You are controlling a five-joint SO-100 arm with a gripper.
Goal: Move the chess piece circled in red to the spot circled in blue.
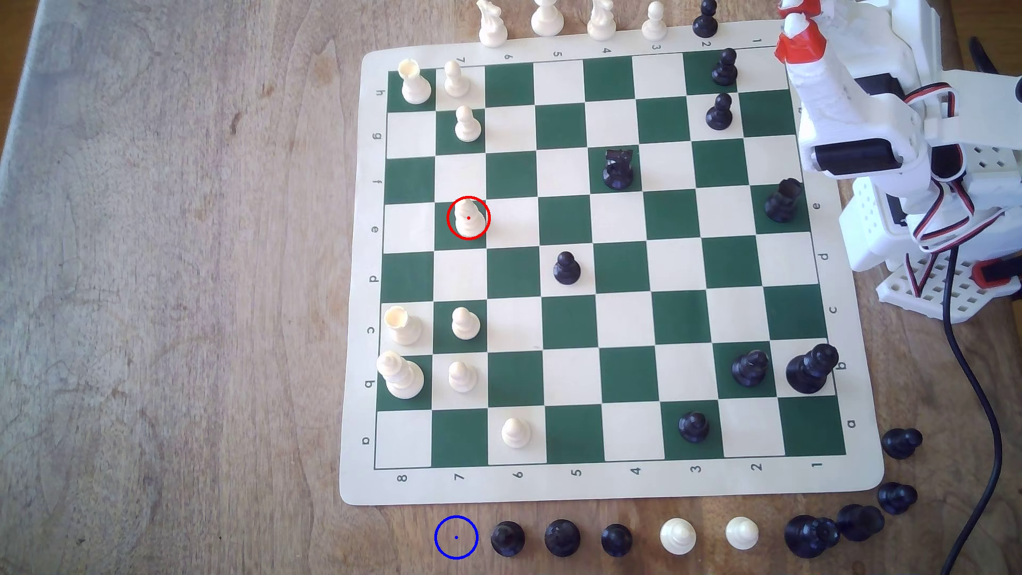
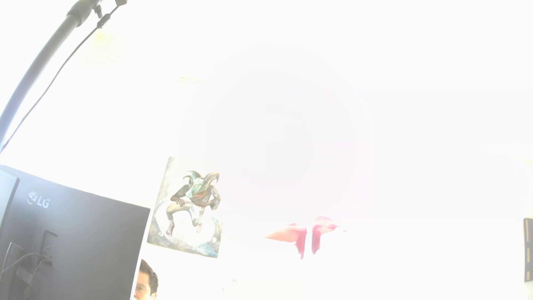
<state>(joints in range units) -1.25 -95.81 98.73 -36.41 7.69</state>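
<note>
Pincer [image 1: 796, 27] holding nothing, raised beyond board corner; open or shut unclear

White 3D-printed arm [image 1: 863, 127] w/ black servos, red/black wires, red-tipped pincer [image 1: 796, 27].

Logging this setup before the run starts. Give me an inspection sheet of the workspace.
Surface: wooden table with a green-and-cream chess mat on it.
Job's things: white pawn in the red ring, upright on a green square; blue-ringed spot on bare wood, off the mat.
Clutter: a row of black and white pieces beside the spot.
Gripper: red-tipped gripper raised at the mat's corner, holding nothing; open or shut unclear.
Cables: black cable along the exterior view's right.
Surroundings: monitor, wall picture; wrist view washed out.
</note>
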